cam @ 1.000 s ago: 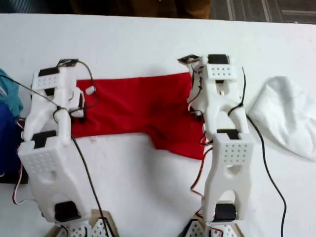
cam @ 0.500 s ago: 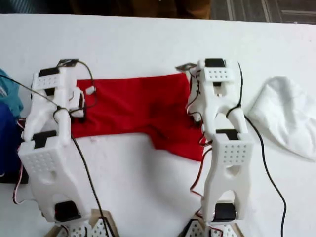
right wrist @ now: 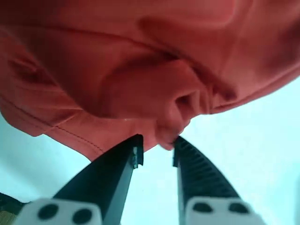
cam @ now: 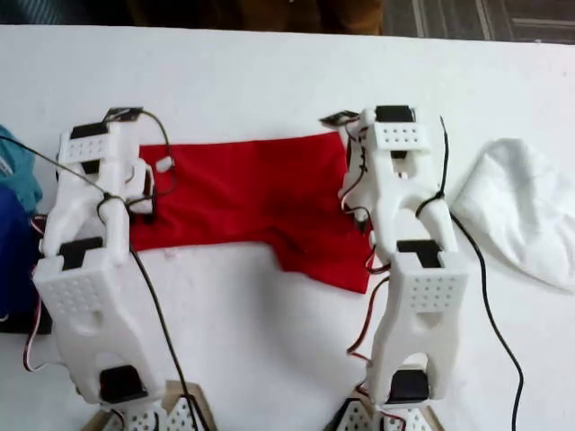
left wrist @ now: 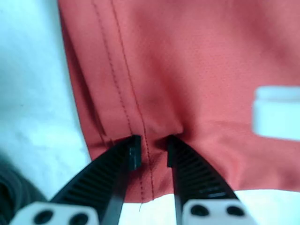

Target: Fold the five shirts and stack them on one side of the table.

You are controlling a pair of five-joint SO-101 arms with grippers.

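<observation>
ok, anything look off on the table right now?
The red fabric shirt lies uneven: its near edge steps down into a flap toward the right, so it is no clean rectangle. The hem puckers between the jaws of the left gripper. The crumpled white cloth shirt sits unfolded farther right.

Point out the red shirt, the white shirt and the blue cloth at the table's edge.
red shirt (cam: 238, 193): high view, middle of the spread cloth between the arms.
white shirt (cam: 526, 211): high view, middle of the crumpled bundle.
blue cloth (cam: 11, 247): high view, the strip showing at the picture's edge.
</observation>
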